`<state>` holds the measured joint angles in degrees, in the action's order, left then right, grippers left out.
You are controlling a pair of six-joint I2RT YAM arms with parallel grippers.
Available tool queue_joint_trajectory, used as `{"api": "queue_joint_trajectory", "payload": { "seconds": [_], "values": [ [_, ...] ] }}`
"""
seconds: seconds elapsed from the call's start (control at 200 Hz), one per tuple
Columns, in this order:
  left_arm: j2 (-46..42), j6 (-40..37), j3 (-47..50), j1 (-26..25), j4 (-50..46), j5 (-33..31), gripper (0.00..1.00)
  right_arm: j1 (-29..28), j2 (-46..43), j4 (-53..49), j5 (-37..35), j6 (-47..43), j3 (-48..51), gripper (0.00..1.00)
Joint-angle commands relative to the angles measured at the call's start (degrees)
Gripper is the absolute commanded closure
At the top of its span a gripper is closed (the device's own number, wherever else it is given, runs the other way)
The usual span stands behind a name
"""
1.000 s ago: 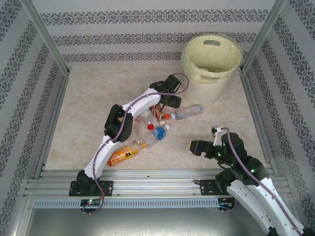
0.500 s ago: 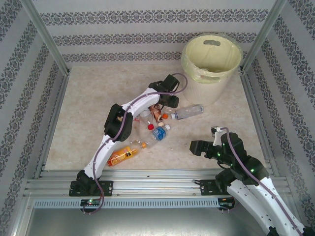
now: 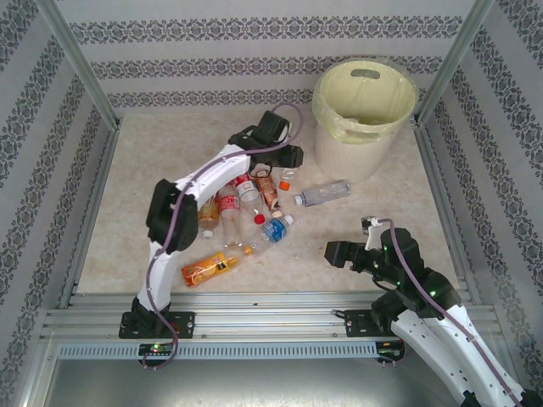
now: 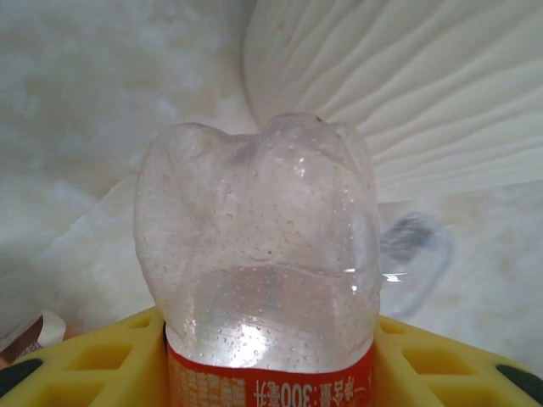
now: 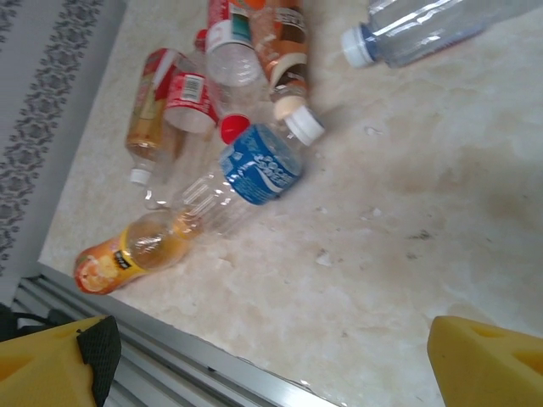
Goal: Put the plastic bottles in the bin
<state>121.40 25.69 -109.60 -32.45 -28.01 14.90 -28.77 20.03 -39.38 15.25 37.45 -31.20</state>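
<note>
My left gripper point(image 4: 270, 377) is shut on a clear plastic bottle point(image 4: 263, 254) with a red label, its lumpy base pointing away from the camera. Just beyond it rises the ribbed white wall of the bin point(image 4: 424, 85). From above, the left gripper point(image 3: 280, 159) hangs over the table left of the bin point(image 3: 365, 148), which has a pale yellow liner. Several bottles lie in a cluster: a blue-labelled one point(image 3: 276, 229), an orange one point(image 3: 209, 269), a red-labelled one point(image 3: 227, 206) and a clear one with a white cap point(image 3: 324, 192). My right gripper point(image 3: 352, 240) stands open with nothing in it.
The right wrist view shows the blue-labelled bottle point(image 5: 254, 165) and the orange bottle point(image 5: 127, 250) ahead on the left, with bare marble between the yellow fingers point(image 5: 484, 360). A metal rail point(image 5: 212, 365) runs along the near edge. Patterned walls enclose the table.
The left gripper closed on the red-labelled bottle and lifted it up and back from the cluster; the arm's elbow swung left. The right arm has barely moved.
</note>
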Motion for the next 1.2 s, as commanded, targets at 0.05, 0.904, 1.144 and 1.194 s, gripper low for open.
{"api": "queue_joint_trajectory", "payload": {
  "seconds": [0.05,0.904,1.144,1.194],
  "values": [
    [-9.55,9.98,12.32,0.89,11.42,8.39,0.49,-0.58,0.98,9.66,6.14,1.31,0.86,0.07],
    [-29.35,35.77,43.67,-3.14,34.52,14.53,0.49,-2.77,34.64,44.45,9.05,5.53,-4.68,0.11],
    [-28.96,38.38,44.28,-4.53,37.56,16.18,0.49,-3.22,38.58,45.78,6.82,5.62,-6.47,0.19],
    [-28.9,38.93,44.52,-4.66,38.3,16.37,0.49,-3.22,39.21,45.64,6.52,5.57,-6.89,0.2]
  ]
}}
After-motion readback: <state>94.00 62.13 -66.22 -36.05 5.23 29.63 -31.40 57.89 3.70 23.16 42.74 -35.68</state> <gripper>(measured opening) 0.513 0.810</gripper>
